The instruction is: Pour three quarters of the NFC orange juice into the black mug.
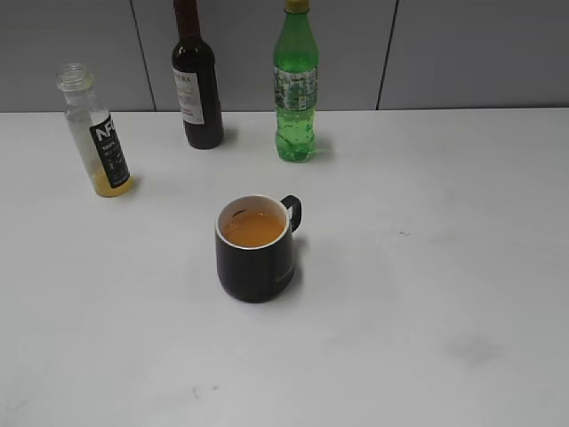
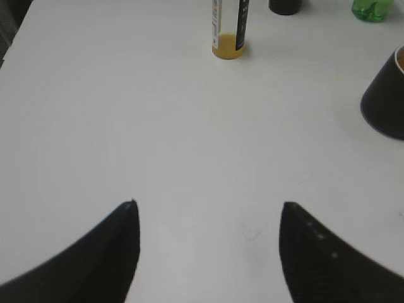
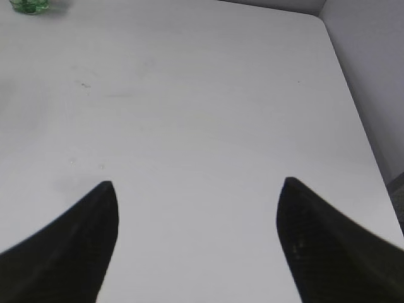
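The NFC orange juice bottle (image 1: 98,133) stands uncapped at the far left of the white table, with only a little orange liquid at its bottom. Its base also shows in the left wrist view (image 2: 228,31). The black mug (image 1: 255,246) stands in the middle, handle to the right, holding orange liquid. Its side shows at the right edge of the left wrist view (image 2: 386,101). My left gripper (image 2: 208,205) is open and empty over bare table, well short of the bottle. My right gripper (image 3: 197,183) is open and empty over bare table. Neither gripper shows in the exterior view.
A dark wine bottle (image 1: 196,84) and a green soda bottle (image 1: 295,89) stand at the back by the grey wall. The table's right edge and rounded far corner (image 3: 322,22) show in the right wrist view.
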